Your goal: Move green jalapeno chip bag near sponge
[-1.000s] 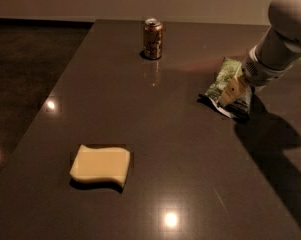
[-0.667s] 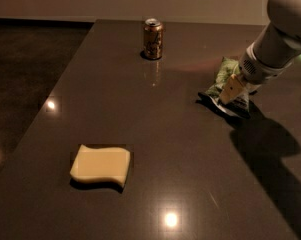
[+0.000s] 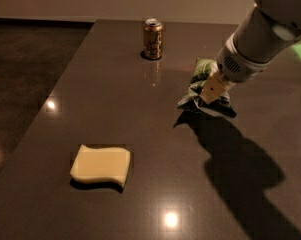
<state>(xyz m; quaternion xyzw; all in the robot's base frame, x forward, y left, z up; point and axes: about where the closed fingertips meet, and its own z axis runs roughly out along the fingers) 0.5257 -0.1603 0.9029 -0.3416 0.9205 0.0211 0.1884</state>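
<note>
- In the camera view, the gripper [image 3: 212,90] is a little above the right side of the table [image 3: 115,99], right at the chip bag [image 3: 199,76].
- The gripper is in front of the bag and hides part of it. It is holding the bag.
- The bag is held just above the right part of the table. It is well apart from the sponge [image 3: 100,165], which lies near the front left.
- A drink can [image 3: 153,32] stands at the back of the table, to the left of the bag.
- I think the job is at the carrying step. The bag has not yet finished its trip to the sponge.
- The next move must keep a good hold on the bag. It must go on across the table, toward the front and left, and be set down just beside the sponge.
- The bag is green with a light patch. It looks thin, crinkly and bumpy, so it may squash or slip.
- The sponge is pale yellow, thick and soft-looking, with wavy edges.
- The can is brown-gold, round and hard.
- The table is dark, smooth and shiny, with bright light spots on it.
- The arm [image 3: 262,36] is fat, round and pale, and throws a big shadow.
</note>
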